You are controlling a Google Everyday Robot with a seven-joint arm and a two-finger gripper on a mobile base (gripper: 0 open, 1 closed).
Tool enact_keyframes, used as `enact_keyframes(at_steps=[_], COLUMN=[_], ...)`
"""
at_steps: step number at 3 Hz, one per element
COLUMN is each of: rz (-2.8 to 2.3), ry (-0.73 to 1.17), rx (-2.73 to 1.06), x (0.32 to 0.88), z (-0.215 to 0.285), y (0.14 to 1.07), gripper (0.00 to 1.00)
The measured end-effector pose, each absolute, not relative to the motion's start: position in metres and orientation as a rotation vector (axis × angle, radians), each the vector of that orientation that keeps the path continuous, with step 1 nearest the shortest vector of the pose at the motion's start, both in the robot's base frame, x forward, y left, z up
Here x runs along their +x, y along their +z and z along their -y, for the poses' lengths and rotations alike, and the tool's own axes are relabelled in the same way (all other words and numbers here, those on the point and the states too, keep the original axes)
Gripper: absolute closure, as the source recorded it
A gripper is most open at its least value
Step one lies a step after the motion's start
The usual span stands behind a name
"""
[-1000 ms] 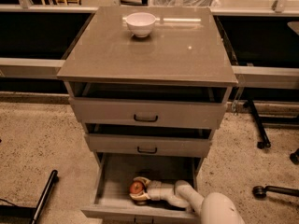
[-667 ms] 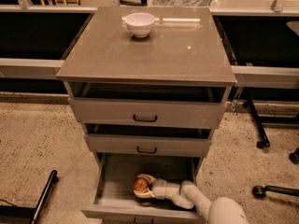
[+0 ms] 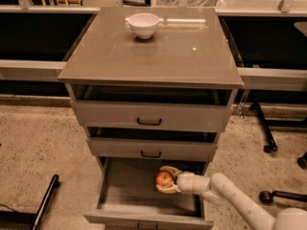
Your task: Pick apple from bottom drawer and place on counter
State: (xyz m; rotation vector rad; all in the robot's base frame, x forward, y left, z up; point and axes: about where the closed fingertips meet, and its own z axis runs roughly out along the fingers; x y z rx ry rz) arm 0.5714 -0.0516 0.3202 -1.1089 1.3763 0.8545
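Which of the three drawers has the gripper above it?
The bottom drawer, the lowest and pulled out farthest. The gripper is above it, shut on the apple; the top drawer and middle drawer are barely open.

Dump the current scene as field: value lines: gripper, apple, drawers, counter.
bottom drawer: deepest grey wood-grain drawer, pulled open
apple: small round red-orange apple, above the right half of that drawer
gripper: two-finger gripper, above the bottom drawer, shut on the apple
upper drawers: shallower grey top drawer and middle drawer, each slightly open
counter: glossy grey-brown square top, bearing a white round bowl near its back edge
task: apple not yet on counter
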Motion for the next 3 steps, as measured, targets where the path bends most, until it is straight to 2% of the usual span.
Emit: enact_keyframes(at_steps=[1, 2, 3], rz=[-1.387, -1.378, -1.315], ry=[0.904, 0.921, 0.883], rx=[-1.179, -1.183, -1.242], x=[0.535, 0.530, 0.523], z=[0.046, 0.038, 0.045], y=[0.384, 0.377, 0.419], gripper=[1.00, 1.00, 1.00])
